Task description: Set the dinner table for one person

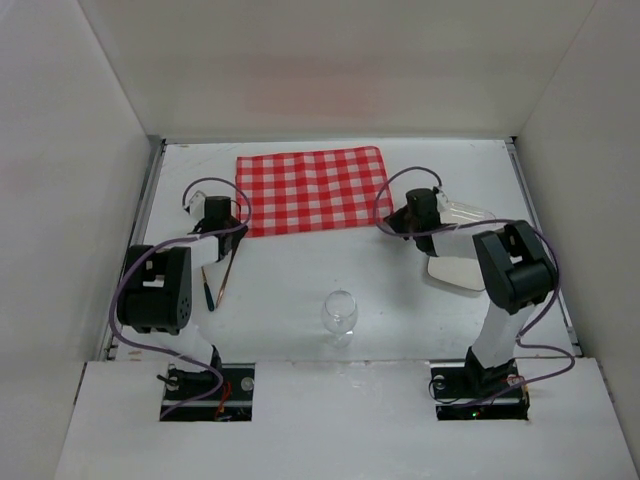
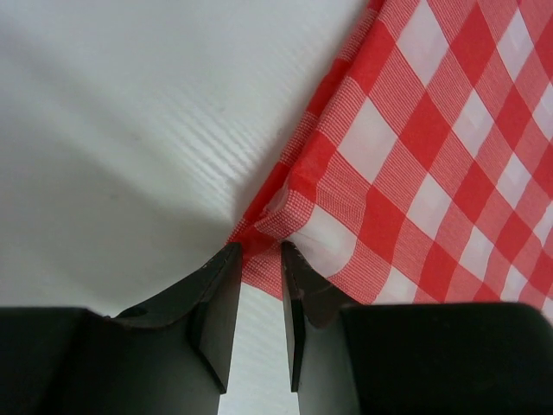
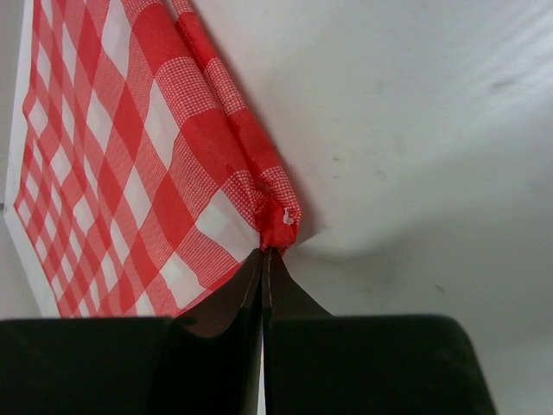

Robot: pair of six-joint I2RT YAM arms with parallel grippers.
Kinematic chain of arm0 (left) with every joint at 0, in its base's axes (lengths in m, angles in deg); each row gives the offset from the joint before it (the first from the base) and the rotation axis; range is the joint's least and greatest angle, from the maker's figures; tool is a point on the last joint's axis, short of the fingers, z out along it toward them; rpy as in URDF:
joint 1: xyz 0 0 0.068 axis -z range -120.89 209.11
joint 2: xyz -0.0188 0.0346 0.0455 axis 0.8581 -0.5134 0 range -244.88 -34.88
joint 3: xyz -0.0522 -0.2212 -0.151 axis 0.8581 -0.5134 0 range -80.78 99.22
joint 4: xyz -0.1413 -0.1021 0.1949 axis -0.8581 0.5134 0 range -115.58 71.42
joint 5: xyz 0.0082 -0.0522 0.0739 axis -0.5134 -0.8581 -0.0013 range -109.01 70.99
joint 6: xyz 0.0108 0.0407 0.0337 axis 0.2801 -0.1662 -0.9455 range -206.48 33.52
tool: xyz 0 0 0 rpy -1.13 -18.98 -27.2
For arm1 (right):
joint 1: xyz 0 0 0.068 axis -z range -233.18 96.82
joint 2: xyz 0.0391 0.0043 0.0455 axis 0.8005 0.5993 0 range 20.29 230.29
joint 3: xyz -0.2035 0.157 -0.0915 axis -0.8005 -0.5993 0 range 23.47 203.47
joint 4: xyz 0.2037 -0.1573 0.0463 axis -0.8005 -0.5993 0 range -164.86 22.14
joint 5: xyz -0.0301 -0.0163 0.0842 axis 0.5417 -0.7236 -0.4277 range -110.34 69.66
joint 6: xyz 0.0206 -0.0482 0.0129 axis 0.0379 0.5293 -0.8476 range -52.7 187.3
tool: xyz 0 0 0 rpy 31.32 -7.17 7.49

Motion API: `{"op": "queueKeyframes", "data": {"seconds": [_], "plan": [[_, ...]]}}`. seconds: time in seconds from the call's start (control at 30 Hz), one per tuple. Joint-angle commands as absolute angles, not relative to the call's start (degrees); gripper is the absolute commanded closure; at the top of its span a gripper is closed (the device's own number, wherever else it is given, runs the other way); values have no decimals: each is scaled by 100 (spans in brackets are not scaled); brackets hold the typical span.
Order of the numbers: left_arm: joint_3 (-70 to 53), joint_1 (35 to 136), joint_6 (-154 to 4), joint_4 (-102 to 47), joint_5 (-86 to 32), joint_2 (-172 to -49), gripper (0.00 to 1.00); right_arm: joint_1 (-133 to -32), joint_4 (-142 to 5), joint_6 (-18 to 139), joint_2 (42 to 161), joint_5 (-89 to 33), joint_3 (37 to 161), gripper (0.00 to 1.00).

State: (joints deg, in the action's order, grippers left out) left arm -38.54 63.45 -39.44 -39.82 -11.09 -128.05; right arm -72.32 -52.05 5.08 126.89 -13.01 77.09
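Note:
The red-and-white checked cloth (image 1: pixel 310 188) lies flat at the far middle of the white dinner table (image 1: pixel 300 280). My left gripper (image 1: pixel 222 222) is at the cloth's near-left corner. In the left wrist view the gripper (image 2: pixel 259 249) is open by a narrow gap, with the corner of the cloth (image 2: pixel 406 173) lying between the fingertips. My right gripper (image 1: pixel 400 222) is at the cloth's near-right corner. In the right wrist view the gripper (image 3: pixel 263 252) is shut on the bunched corner of the cloth (image 3: pixel 130 156).
A clear wine glass (image 1: pixel 340 312) stands upright at the near middle. A white plate (image 1: pixel 455 272) lies under the right arm, with a clear object (image 1: pixel 468 212) beyond it. A blue-handled utensil (image 1: pixel 208 290) and a brown one (image 1: pixel 228 270) lie at the left.

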Motion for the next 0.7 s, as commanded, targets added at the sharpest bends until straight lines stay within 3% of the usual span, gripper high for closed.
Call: {"op": "queueKeyframes", "data": {"seconds": [0.0, 0.33, 0.67], "plan": [[-3499, 6451, -3902, -4070, -1057, -13015, 77, -7063, -4607, 393, 12216, -1102, 7279, 95], [-3261, 6847, -3867, -4149, -864, -13165, 77, -7010, -4229, 182, 11688, -1182, 6188, 95], [-3349, 6926, -3867, -4219, -873, -13059, 77, -6834, -4158, 208, 11670, -1375, 6187, 91]]}}
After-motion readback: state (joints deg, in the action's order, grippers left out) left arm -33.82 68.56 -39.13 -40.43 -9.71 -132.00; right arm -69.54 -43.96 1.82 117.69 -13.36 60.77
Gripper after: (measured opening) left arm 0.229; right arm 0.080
